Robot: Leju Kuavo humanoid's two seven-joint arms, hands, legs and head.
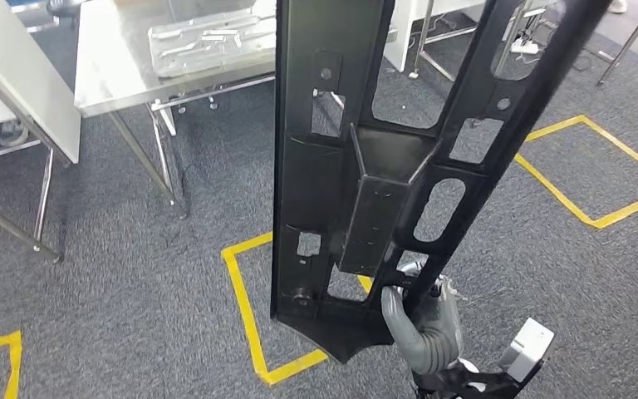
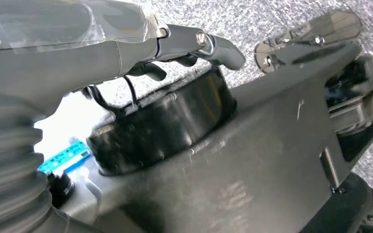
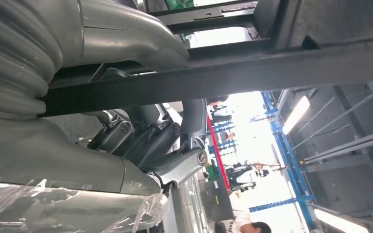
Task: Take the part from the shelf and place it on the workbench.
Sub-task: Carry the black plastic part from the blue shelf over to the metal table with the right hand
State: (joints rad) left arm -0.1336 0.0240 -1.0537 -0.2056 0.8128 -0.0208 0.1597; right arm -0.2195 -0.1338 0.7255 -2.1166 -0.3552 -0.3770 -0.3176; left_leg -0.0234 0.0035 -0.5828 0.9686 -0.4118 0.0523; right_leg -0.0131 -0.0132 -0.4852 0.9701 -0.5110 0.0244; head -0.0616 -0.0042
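Note:
The part [image 1: 357, 191] is a long black metal frame with several cut-outs and a box-shaped middle, standing nearly upright in front of me in the head view. My right hand [image 1: 424, 328] grips its lower right rail from below. In the right wrist view the fingers [image 3: 175, 141] wrap around a black bar of the part [image 3: 272, 73]. The steel workbench [image 1: 116, 75] stands at the upper left, reaching the part's left edge in the head view. My left hand [image 2: 199, 43] hangs over grey carpet, fingers loosely bent and holding nothing.
A silver stamped sheet [image 1: 208, 41] lies on the workbench. A second table with a white panel [image 1: 17, 91] stands at the left edge. Yellow tape squares [image 1: 245, 307] [image 1: 581, 166] mark the grey carpet. A person [image 3: 243, 218] stands far off in the right wrist view.

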